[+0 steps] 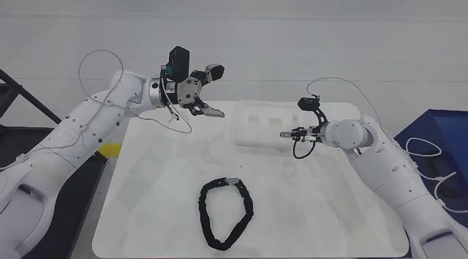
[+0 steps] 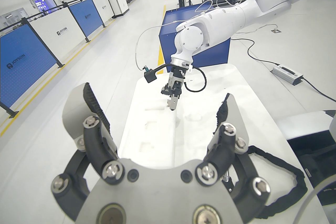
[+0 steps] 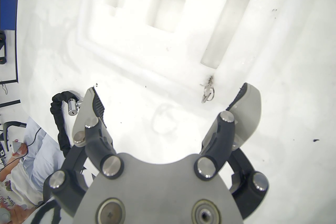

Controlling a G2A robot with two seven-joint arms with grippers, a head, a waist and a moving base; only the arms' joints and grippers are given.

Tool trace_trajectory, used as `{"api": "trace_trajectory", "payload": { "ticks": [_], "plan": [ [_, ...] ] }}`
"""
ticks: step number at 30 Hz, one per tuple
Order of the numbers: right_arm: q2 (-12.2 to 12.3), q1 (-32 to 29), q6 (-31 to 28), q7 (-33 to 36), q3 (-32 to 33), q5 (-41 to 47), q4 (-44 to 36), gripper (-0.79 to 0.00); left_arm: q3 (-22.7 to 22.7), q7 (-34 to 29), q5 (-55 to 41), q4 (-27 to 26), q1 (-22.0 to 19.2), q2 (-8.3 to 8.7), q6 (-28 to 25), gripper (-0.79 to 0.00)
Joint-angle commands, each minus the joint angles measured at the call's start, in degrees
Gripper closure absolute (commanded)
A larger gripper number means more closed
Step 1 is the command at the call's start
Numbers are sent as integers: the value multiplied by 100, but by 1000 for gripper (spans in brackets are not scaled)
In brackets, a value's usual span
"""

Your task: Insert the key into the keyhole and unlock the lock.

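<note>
The right gripper [image 3: 168, 88] is spread wide, holding nothing. The key [image 3: 208, 93] lies just in front, close to one finger. The lock [image 3: 72, 107] sits beyond the other finger. The flat little key could slide away if a finger bumps it.

I see my white left arm [image 1: 88, 124] holding its grey-and-black left gripper [image 1: 217, 92] raised, fingers wide apart. White right arm [image 1: 380, 156]: matching right gripper [image 3: 168, 88] likewise spread, apparently angled downward.

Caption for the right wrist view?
Open right gripper above the keys, which lie near the long slot in the foam tray; chain lock off to one side.
</note>
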Motion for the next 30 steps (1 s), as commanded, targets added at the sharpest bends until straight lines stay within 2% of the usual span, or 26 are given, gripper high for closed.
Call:
{"api": "trace_trajectory", "payload": {
  "ticks": [1,7,15,23,25,27,30],
  "plan": [
    [-3,36,105,141,-4,-76,-55,-785,0,0,0,0,0,0,0,-785],
    [-77,176,844,543,-264,-676,-314,-785,0,0,0,0,0,0,0,-785],
    [-263,337,1130,590,-514,-769,10,-785,0,0,0,0,0,0,0,-785],
    [-417,520,1447,682,-703,-1012,265,-443,0,0,0,0,0,0,0,-785],
    [-449,553,1577,714,-740,-1100,299,-419,0,0,0,0,0,0,0,-785],
    [-478,578,1648,745,-767,-1153,326,-345,0,0,0,0,0,0,0,-785],
    [-520,603,1736,771,-778,-1173,431,-299,0,0,0,0,0,0,0,-785]
  ]
}}
